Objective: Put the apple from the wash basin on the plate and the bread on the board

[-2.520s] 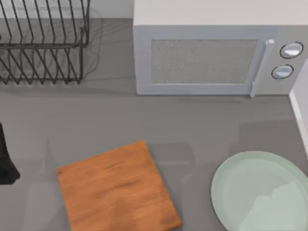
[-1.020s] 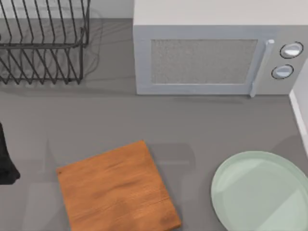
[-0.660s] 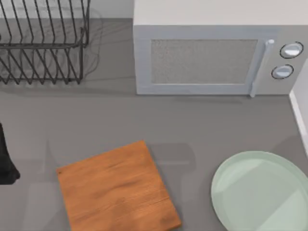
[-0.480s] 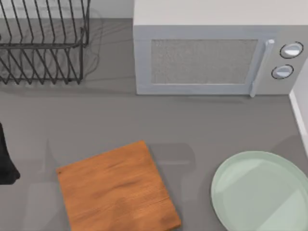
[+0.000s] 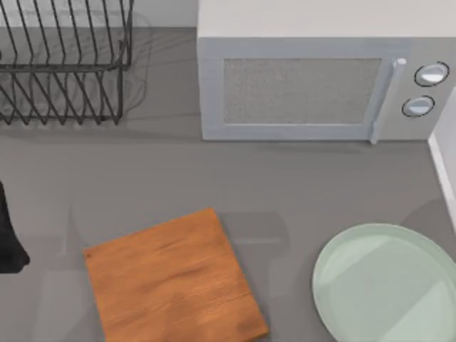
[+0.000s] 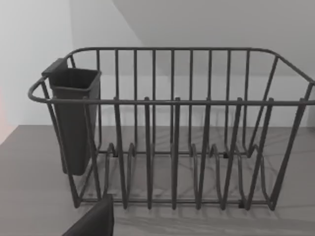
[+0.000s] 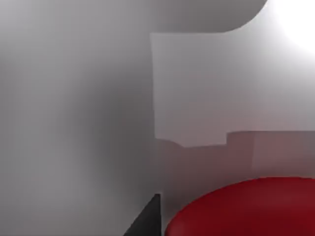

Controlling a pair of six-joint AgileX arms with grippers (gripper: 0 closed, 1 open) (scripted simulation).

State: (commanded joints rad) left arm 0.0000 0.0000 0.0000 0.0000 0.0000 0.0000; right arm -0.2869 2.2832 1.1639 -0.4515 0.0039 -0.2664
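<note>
Neither placement is showing as done: the plate (image 5: 388, 285) at about 4 o'clock and the board (image 5: 174, 278) at about 7 o'clock are both lying bare in the top view. The apple (image 7: 246, 209) is looming just under the right gripper's camera against pale basin walls, so I judge that arm is reaching for it, though whether its fingers are wide or narrow I cannot tell. The left arm is sitting parked at 9 o'clock, facing the wire dish rack (image 6: 172, 128), finger state likewise impossible to tell, and the bread is still waiting to be fetched.

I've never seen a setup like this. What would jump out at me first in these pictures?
Probably the big grey microwave at the back of the table, with a wire dish rack at the back left. Nearer the front lie an orange-brown wooden board and, to its right, a pale green plate, both bare. The right wrist view shows a glossy red apple very close up, against pale grey walls.
</note>
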